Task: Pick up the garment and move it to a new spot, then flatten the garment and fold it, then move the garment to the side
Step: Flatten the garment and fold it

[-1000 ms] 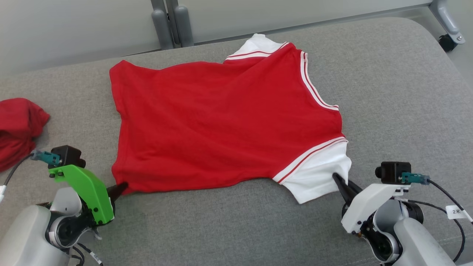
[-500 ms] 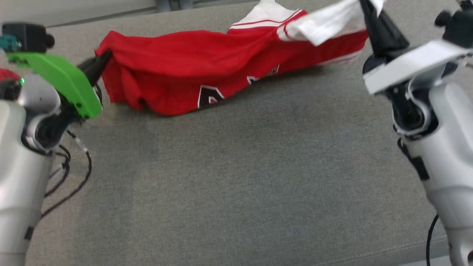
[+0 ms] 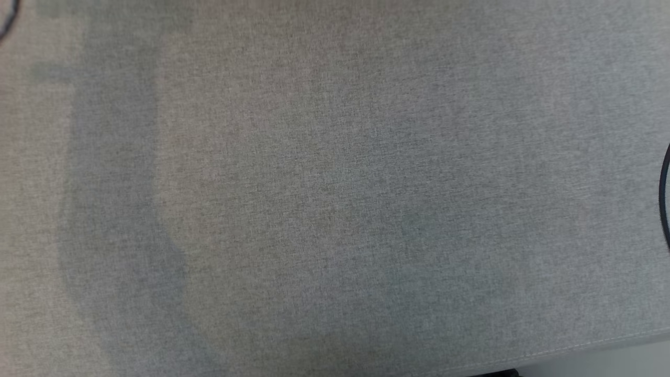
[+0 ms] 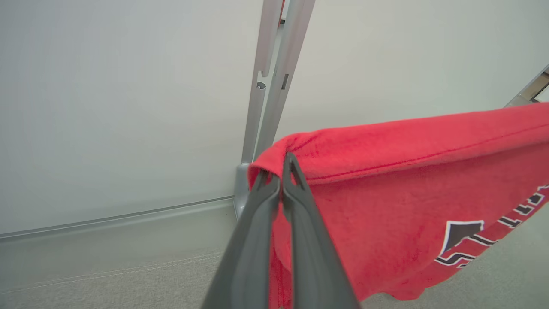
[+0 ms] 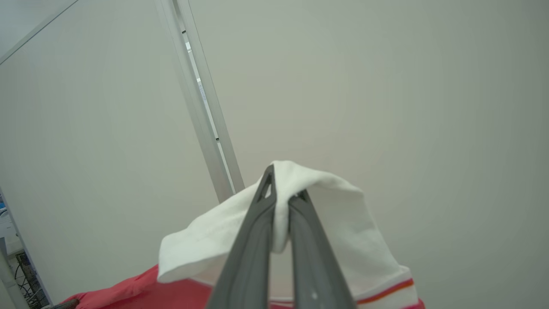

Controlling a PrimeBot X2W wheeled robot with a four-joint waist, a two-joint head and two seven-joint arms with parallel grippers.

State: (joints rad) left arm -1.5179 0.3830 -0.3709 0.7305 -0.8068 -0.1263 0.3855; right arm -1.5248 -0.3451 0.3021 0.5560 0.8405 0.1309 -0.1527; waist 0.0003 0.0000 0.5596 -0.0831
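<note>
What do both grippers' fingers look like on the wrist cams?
Left gripper: two long dark grey fingers tapering to narrow tips, with small triangular cut-outs near the ends. Right gripper: the same dark grey tapered pair. A thin black cable curves at the head view's right edge.

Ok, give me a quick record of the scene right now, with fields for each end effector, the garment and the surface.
left end effector: shut on a red edge of the garment
right end effector: shut on the garment's white sleeve
garment: red shirt, held up, hanging from both grips, dark-and-white print showing
surface: grey cushion in the head view
backdrop: pale wall, metal post
</note>
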